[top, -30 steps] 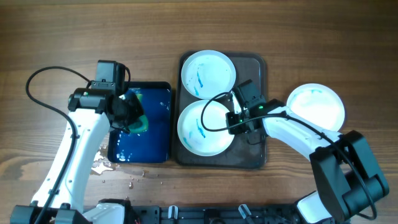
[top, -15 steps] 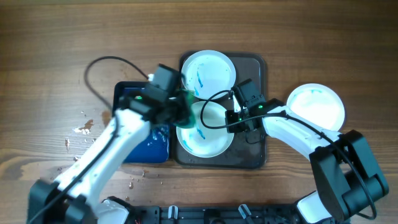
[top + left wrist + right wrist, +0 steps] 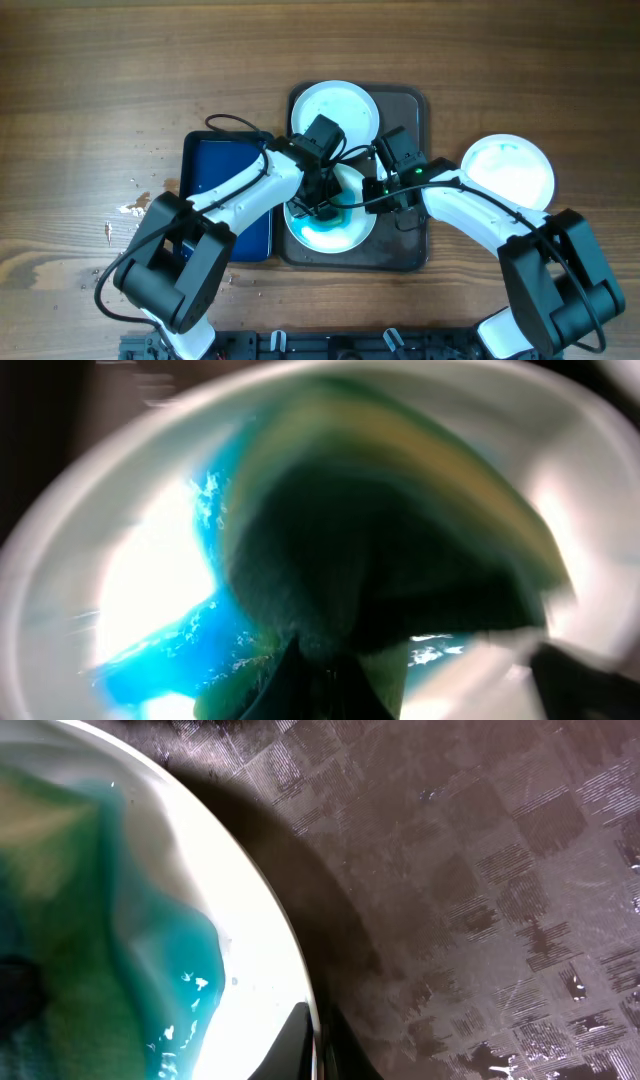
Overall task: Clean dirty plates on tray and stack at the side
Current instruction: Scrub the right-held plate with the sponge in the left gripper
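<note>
The dark tray [image 3: 405, 250] holds two white plates. The far plate [image 3: 335, 112] has blue streaks. The near plate [image 3: 330, 238] is wet with a blue-green film. My left gripper [image 3: 325, 200] is shut on a green and yellow sponge [image 3: 400, 510] and presses it onto the near plate [image 3: 150, 570]. My right gripper [image 3: 378, 190] is shut on that plate's right rim [image 3: 250, 950], one finger inside and one outside [image 3: 318, 1040], over the tray's textured floor [image 3: 480, 870]. A third plate [image 3: 508, 172] with faint blue marks lies on the table to the right of the tray.
A glossy blue tray [image 3: 215, 180] holding liquid lies just left of the dark tray, under my left arm. Water drops [image 3: 135, 205] spot the wooden table at the left. Both arms' cables cross over the near plate.
My left arm has swung right from the blue tray to the near plate, carrying the sponge. Blue-green liquid now covers the plate's middle. My right gripper has stayed on the rim.
</note>
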Controlling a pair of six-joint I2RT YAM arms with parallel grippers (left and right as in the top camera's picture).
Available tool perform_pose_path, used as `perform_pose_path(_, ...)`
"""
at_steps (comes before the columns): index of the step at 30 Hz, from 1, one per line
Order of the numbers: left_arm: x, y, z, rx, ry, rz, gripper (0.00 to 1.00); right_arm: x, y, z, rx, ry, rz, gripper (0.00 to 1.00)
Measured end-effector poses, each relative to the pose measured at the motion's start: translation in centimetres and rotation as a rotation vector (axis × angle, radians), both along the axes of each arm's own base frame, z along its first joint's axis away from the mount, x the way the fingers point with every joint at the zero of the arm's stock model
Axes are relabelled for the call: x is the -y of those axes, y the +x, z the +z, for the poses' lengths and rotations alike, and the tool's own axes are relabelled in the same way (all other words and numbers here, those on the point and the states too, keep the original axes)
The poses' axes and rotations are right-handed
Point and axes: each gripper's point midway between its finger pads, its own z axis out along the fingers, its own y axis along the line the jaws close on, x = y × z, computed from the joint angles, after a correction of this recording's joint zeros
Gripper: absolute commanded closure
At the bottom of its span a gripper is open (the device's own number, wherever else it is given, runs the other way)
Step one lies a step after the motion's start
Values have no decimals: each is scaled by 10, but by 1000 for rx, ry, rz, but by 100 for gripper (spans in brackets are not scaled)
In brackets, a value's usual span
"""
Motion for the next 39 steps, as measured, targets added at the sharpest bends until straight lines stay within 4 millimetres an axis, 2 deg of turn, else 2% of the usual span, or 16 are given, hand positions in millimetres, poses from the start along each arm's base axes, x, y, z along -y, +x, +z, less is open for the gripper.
perform_pose_path(4,-28,-7,-2,-16,136,3,96,0,0,0,-1,0,0,95)
perform_pose_path(8,-36,-5,-2,-1,180,-2,96,0,0,0,-1,0,0,96)
perform_pose_path(12,-8,15,-4,72,13,-52,96,9,2,0,0,-27,-27,96)
perform_pose_path(13,13,28,-1,119,-90,-70,96,11,4,0,3,-30,-38,95)
perform_pose_path(14,35,29,-1,138,-158,-109,96,11,4,0,4,-31,-39,96)
perform_pose_path(18,51,23,-2,144,-185,-150,96,11,4,0,3,-31,-39,96)
perform_pose_path(23,51,19,-2,115,-175,-152,96,11,4,0,3,-31,-39,95)
perform_pose_path(26,30,-7,-1,2,-58,-161,96,4,0,0,-6,-14,-14,96)
perform_pose_path(29,-2,-24,1,-53,132,-178,96,1,-2,0,-8,-8,-6,96)
perform_pose_path(32,-29,-23,3,-26,287,-190,96,1,-2,0,-11,-5,-5,96)
perform_pose_path(34,-34,-18,4,-2,320,-189,96,0,-3,0,-13,-1,-4,96)
perform_pose_path(35,-31,-15,3,11,309,-187,96,0,-2,0,-13,-1,-4,96)
perform_pose_path(37,-7,-7,0,40,189,-179,96,1,-2,0,-11,-7,-7,96)
perform_pose_path(39,36,4,3,89,-9,-194,96,2,-1,0,-11,-7,-12,96)
